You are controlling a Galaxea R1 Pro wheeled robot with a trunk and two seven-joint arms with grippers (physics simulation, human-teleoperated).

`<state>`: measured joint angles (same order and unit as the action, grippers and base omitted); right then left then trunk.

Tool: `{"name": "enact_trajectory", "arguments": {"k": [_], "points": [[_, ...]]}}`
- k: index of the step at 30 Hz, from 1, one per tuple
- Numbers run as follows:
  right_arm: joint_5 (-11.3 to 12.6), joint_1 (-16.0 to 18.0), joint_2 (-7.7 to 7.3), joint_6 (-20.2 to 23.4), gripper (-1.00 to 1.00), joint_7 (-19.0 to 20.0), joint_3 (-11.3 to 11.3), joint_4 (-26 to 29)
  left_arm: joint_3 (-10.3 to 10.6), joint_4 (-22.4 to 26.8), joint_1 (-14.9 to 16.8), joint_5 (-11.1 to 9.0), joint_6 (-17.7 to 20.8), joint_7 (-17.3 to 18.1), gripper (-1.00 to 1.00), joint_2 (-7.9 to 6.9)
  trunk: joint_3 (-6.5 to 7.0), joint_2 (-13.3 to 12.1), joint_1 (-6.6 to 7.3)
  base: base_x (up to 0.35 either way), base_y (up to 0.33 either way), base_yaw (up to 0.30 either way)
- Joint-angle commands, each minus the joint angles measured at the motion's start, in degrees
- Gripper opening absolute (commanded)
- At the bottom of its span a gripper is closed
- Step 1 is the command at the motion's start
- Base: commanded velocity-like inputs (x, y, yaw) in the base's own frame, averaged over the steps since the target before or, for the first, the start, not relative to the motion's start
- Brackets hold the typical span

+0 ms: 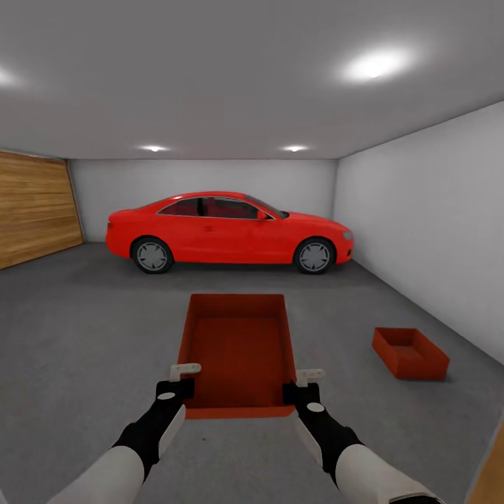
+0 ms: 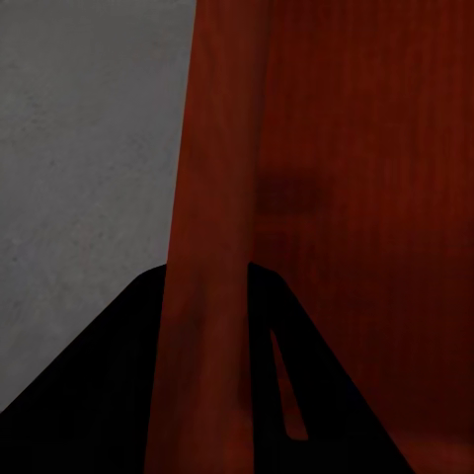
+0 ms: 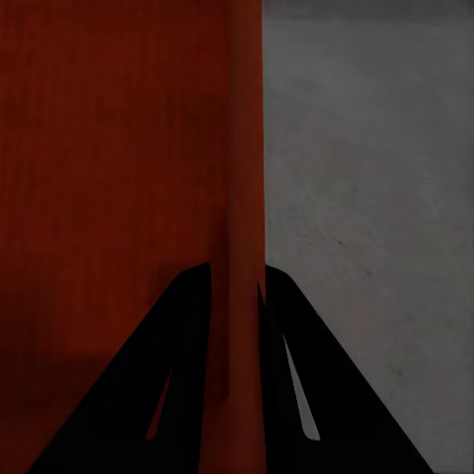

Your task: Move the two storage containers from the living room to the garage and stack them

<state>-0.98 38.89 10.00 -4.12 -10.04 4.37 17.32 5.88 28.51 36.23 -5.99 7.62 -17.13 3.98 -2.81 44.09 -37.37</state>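
Carrying the second storage container [image 1: 238, 353] into the garage, held level between both arms.

It hangs above the concrete floor [image 1: 84, 336], gripped at its near corners so that it stays flat for stacking; the left gripper [image 1: 180, 378] and the right gripper [image 1: 302, 383] each have their fingers clamped over a side wall, one finger inside and one outside. The other container [image 1: 410, 353] already rests on the floor to the right, well apart, near the grey wall [image 1: 420, 210]. A red car [image 1: 227, 231] is parked behind.

Two arms, white and black
White upper sleeves, black wrists with small white round marks, black fingers [image 1: 185, 369] on the grippers.
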Motion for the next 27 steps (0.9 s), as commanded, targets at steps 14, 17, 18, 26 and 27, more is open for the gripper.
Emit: {"name": "enact_trajectory", "arguments": {"k": [14,17,18,26,27], "points": [[0.2,0.0,0.0,-0.3,-1.0,-0.3,-0.6,-0.2,-2.7,1.2,0.1,0.0,0.4,-0.7,-1.0,-0.99,-0.1,0.1,-0.05,0.321,0.0,0.023],[0.2,0.0,0.0,-0.3,-1.0,-0.3,-0.6,-0.2,-2.7,1.2,0.1,0.0,0.4,-0.7,-1.0,-0.96,-0.1,0.1,-0.05,0.321,0.0,0.01],[0.2,0.0,0.0,-0.3,-1.0,-0.3,-0.6,-0.2,-2.7,1.2,0.1,0.0,0.4,-0.7,-1.0,-0.97,-0.1,0.1,-0.05,0.321,0.0,0.004],[0.2,0.0,0.0,-0.3,-1.0,-0.3,-0.6,-0.2,-2.7,1.2,0.1,0.0,0.4,-0.7,-1.0,-0.91,-0.1,0.1,-0.05,0.321,0.0,0.001],[0.2,0.0,0.0,-0.3,-1.0,-0.3,-0.6,-0.2,-2.7,1.2,0.1,0.0,0.4,-0.7,-1.0,-0.92,-0.1,0.1,-0.05,0.321,0.0,0.0]]}}
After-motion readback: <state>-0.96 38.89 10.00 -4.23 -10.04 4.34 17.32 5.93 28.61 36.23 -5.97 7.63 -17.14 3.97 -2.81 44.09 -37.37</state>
